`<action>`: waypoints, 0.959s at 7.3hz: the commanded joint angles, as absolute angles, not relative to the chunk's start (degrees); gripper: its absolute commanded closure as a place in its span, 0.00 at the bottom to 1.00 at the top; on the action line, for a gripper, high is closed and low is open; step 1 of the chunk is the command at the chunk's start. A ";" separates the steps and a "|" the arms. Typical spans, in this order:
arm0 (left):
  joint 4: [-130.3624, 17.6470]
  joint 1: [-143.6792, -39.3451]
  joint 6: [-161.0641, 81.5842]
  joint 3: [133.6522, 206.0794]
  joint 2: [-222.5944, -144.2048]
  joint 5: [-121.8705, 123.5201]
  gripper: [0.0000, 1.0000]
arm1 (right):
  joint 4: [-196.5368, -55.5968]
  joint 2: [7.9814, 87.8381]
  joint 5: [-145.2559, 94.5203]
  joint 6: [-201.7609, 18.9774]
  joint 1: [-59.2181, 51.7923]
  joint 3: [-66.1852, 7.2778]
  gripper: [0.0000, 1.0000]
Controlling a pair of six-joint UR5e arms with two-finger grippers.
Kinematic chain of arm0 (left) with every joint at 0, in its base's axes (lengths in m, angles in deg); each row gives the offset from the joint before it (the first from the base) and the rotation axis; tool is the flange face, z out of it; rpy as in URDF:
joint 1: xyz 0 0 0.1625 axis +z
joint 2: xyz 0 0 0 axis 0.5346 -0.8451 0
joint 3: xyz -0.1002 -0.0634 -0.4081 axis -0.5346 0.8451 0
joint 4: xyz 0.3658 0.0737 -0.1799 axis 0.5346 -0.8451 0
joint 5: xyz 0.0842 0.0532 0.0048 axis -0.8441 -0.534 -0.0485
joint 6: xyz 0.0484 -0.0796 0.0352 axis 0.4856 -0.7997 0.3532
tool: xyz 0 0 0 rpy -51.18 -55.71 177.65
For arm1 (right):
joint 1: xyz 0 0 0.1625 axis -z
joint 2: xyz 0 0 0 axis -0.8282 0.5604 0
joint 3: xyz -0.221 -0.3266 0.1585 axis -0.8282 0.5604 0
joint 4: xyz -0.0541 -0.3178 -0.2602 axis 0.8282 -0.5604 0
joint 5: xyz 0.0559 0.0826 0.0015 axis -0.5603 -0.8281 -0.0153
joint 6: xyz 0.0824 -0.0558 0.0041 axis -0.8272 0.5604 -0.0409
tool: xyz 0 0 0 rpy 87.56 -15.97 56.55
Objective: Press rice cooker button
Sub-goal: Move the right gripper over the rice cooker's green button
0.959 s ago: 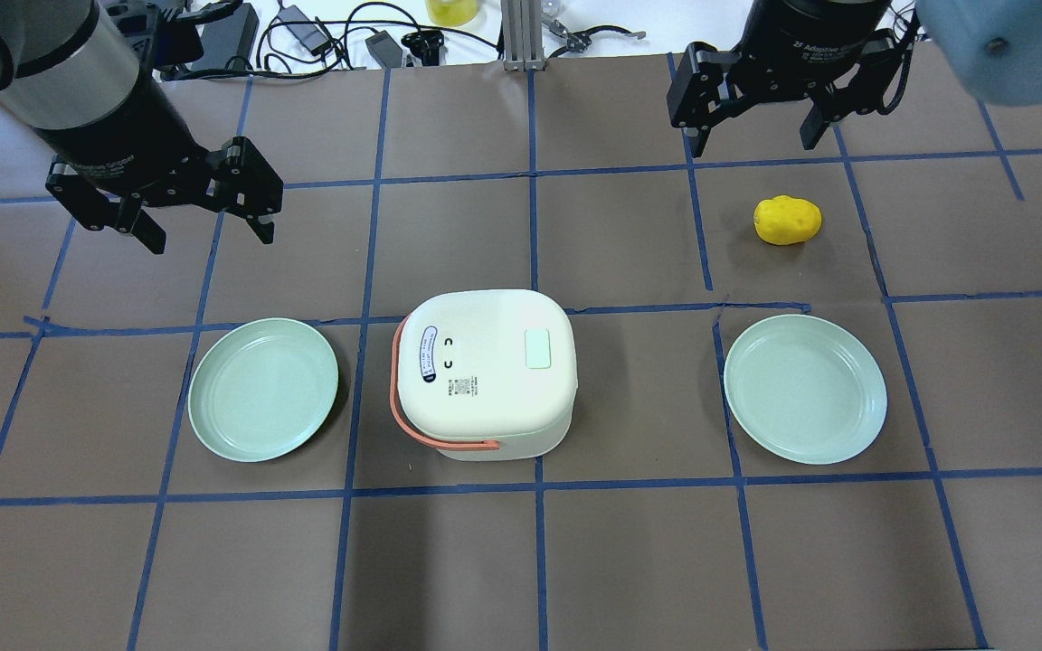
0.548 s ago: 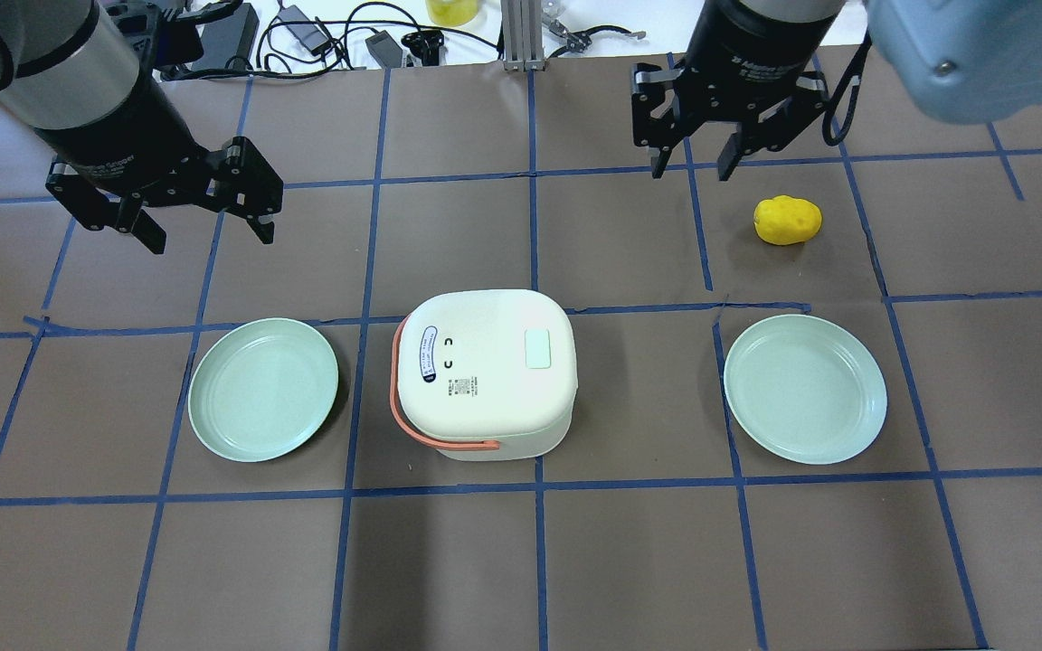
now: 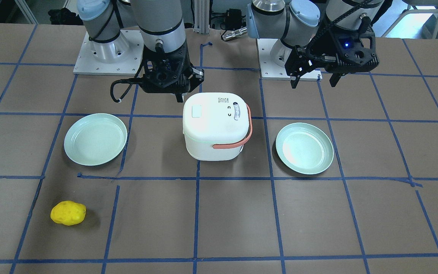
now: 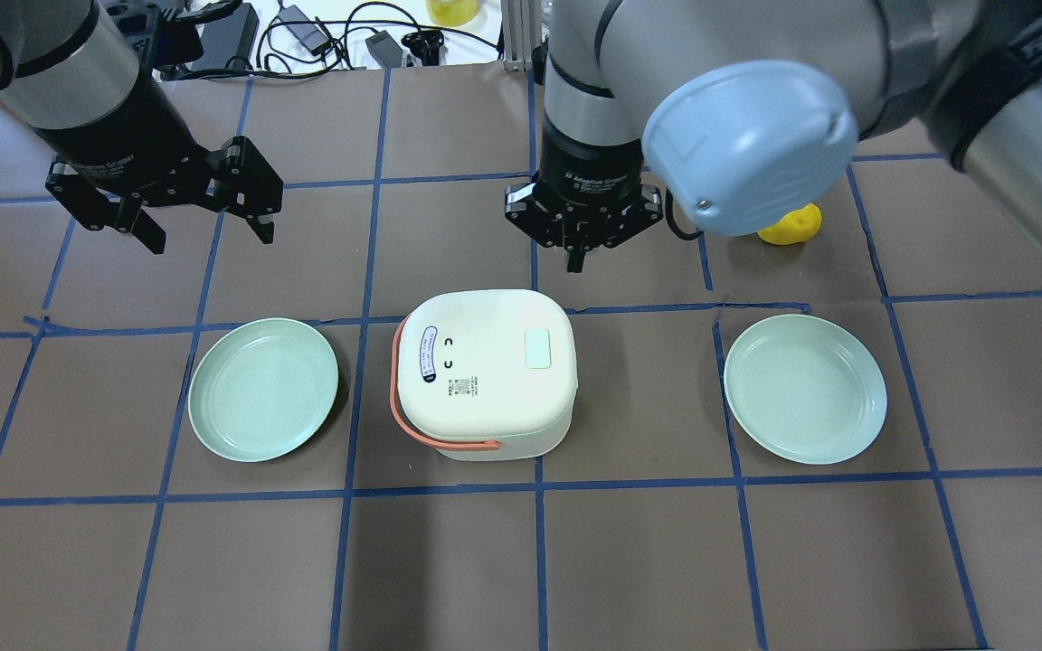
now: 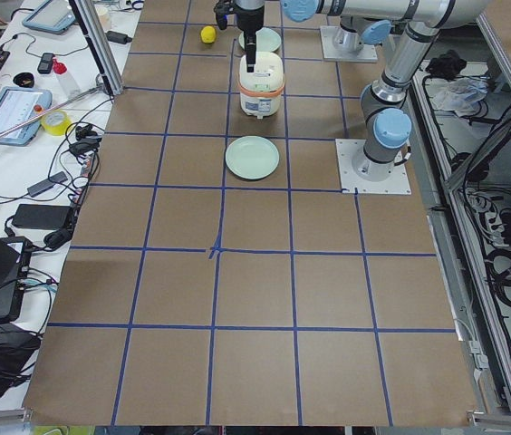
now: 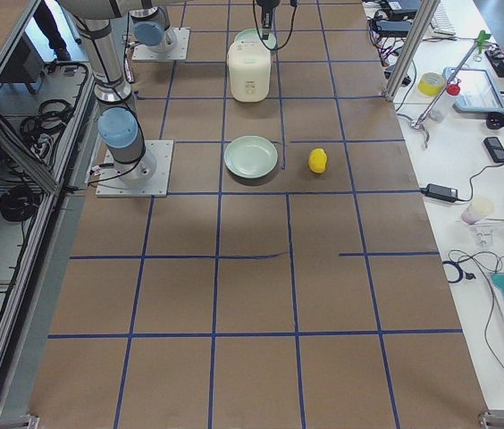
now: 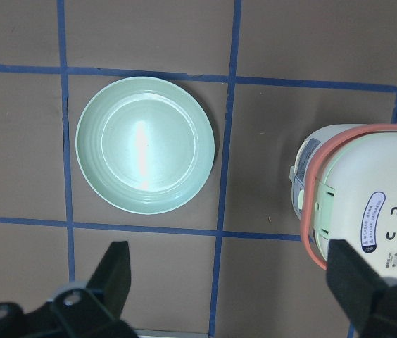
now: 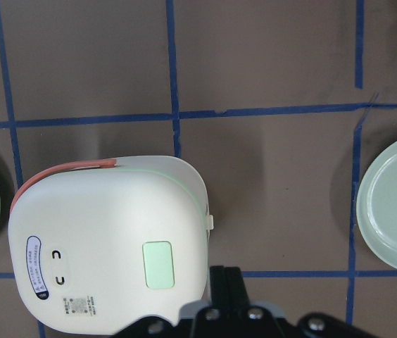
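Note:
The white rice cooker [image 4: 485, 380] with a salmon handle stands mid-table; its pale green button [image 4: 537, 348] is on the lid's right side. It also shows in the front view [image 3: 215, 125] and in the right wrist view [image 8: 107, 239], where the button [image 8: 158, 264] lies just left of my shut fingers [image 8: 225, 282]. My right gripper [image 4: 575, 262] is shut and empty, pointing down just beyond the cooker's far edge. My left gripper [image 4: 211, 237] is open and empty, above the table at the far left, away from the cooker.
A green plate [image 4: 263, 389] lies left of the cooker and another [image 4: 804, 389] right of it. A yellow potato-like object [image 4: 792, 226] sits at the far right, partly hidden by my right arm's elbow. Cables lie beyond the table's far edge.
My right arm has swung left from the far right to just beyond the cooker, and its gripper has gone from open to shut. The left arm has not moved.

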State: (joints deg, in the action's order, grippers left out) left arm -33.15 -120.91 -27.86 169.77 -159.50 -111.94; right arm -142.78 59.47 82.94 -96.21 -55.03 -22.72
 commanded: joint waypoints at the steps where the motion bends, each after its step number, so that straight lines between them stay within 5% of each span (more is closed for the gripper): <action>1: -33.15 -120.91 -27.91 169.78 -159.50 -111.94 0.00 | -145.82 57.73 82.91 -97.04 -57.46 -26.62 1.00; 7: -33.15 -120.91 -27.91 169.78 -159.50 -111.94 0.00 | -149.93 57.64 82.82 -98.35 -59.56 -31.80 1.00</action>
